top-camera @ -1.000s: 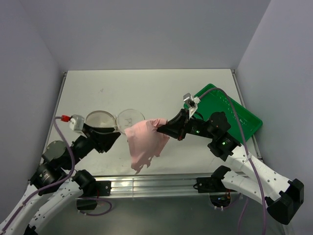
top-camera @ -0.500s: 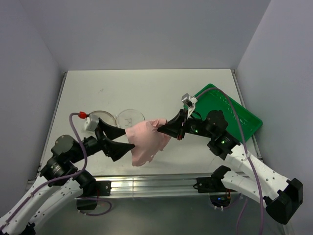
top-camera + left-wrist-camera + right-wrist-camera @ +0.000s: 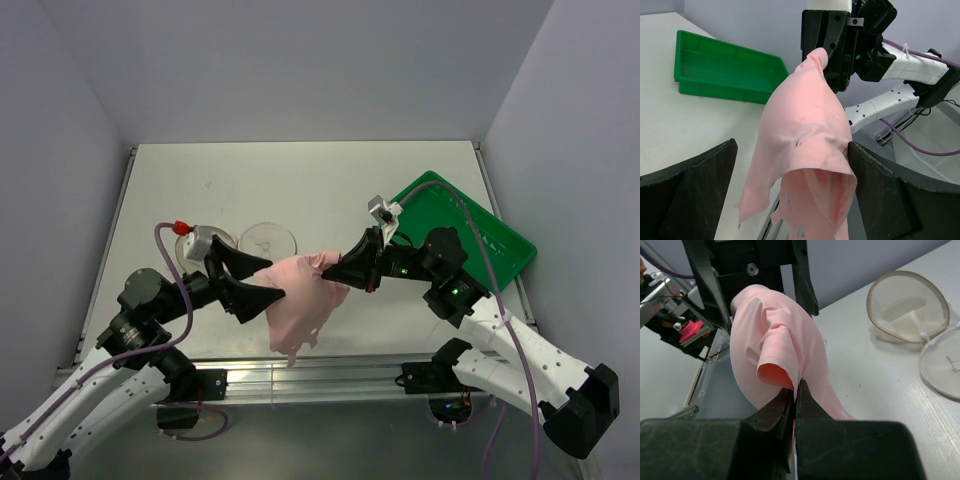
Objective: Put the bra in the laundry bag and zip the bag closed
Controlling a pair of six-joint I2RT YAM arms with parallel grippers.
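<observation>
The pale pink bra point(image 3: 303, 305) hangs in the air above the table's front middle. My right gripper point(image 3: 338, 272) is shut on its upper right edge; the right wrist view shows the fabric point(image 3: 775, 355) pinched between the jaws. My left gripper point(image 3: 268, 281) is open at the bra's left side, its fingers spread either side of the hanging fabric point(image 3: 805, 150), not closed on it. The laundry bag lies open behind: one mesh disc point(image 3: 268, 238) with a small dark mark, the other largely hidden behind my left wrist. Both discs point(image 3: 907, 307) show in the right wrist view.
A green plastic tray point(image 3: 470, 230) sits at the right of the table, behind my right arm; it also shows in the left wrist view point(image 3: 720, 67). The table's front edge point(image 3: 300, 362) runs just below the hanging bra.
My left arm has swung right from beside the bag to the bra, its open fingers now around the hanging fabric. My right gripper has held the bra nearly still.
</observation>
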